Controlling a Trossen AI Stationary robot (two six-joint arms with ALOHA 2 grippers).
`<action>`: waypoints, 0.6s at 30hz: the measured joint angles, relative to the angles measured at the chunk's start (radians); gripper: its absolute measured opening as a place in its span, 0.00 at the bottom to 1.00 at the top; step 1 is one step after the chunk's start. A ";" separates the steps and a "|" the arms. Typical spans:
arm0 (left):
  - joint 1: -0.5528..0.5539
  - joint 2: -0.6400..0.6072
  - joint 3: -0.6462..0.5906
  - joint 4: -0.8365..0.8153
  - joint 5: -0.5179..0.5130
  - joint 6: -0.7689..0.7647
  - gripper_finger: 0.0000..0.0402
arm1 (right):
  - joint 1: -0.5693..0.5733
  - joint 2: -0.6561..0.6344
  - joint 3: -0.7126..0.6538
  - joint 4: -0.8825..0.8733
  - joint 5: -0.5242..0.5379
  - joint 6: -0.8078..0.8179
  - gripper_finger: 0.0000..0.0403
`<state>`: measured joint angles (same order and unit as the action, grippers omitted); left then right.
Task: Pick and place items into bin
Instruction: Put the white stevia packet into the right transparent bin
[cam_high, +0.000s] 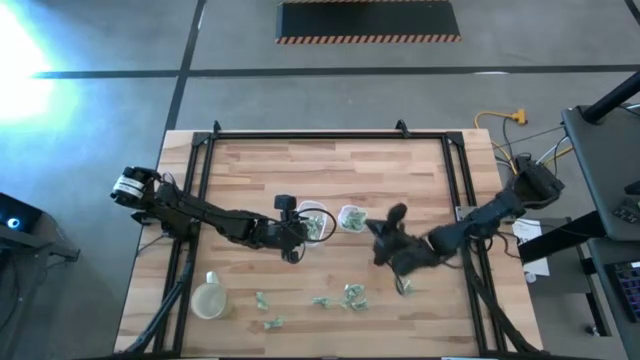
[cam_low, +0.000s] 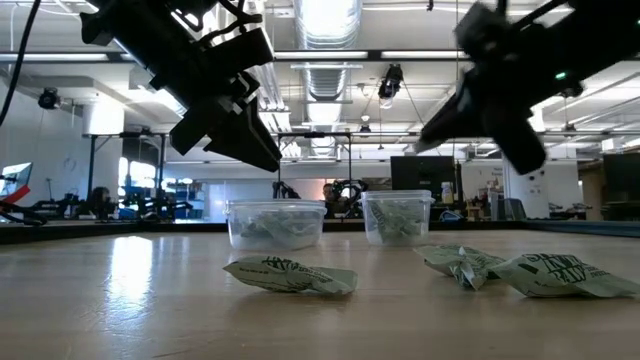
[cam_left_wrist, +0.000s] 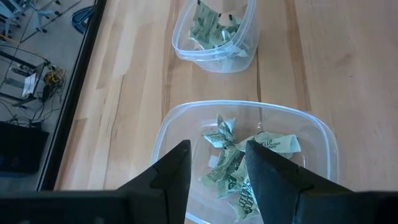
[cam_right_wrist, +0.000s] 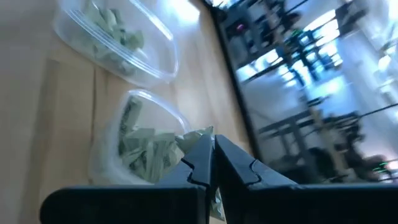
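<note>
Several tiny pale-green and white crinkly wrapped pieces (cam_high: 355, 295) lie loose on the near part of the wooden table. More of them fill two clear containers (cam_high: 315, 222) (cam_high: 352, 217) standing at mid-table. My left gripper (cam_left_wrist: 217, 155) hangs open and empty over the left container (cam_left_wrist: 249, 124), above the pieces (cam_left_wrist: 230, 165) in it. My right gripper (cam_right_wrist: 211, 149) is beside the right container (cam_right_wrist: 137, 143), raised off the table and shut on one wrapped piece (cam_right_wrist: 198, 135). In the low view both arms hang above the containers (cam_low: 275, 222) (cam_low: 398, 215). My right gripper pinches a wrapped piece between its two shut fingers. A crinkled part (cam_right_wrist: 198, 135) sticks out just past the fingertips and another part (cam_right_wrist: 217, 204) shows under the fingers. The piece is lifted clear of the table, next to the right container's rim.
A round pale lid or cup (cam_high: 208, 298) sits at the near left of the table. Loose pieces (cam_low: 290, 275) (cam_low: 560, 275) lie in front of the containers. Black frame rails (cam_high: 195, 200) run along the table's left, right and far sides.
</note>
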<state>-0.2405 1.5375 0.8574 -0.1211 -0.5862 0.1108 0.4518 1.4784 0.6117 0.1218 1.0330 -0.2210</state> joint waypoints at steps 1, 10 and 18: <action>0.000 0.000 0.000 0.000 0.000 0.000 0.34 | -0.037 0.000 0.000 0.014 -0.045 -0.011 0.02; 0.000 0.000 0.000 0.000 0.000 0.000 0.34 | -0.294 0.000 0.000 0.129 -0.433 -0.021 0.02; 0.000 0.000 0.000 0.000 0.000 0.000 0.34 | -0.306 0.000 -0.002 0.122 -0.513 0.015 0.02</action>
<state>-0.2405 1.5375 0.8574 -0.1211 -0.5864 0.1112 0.1459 1.4784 0.6101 0.2434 0.5205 -0.2059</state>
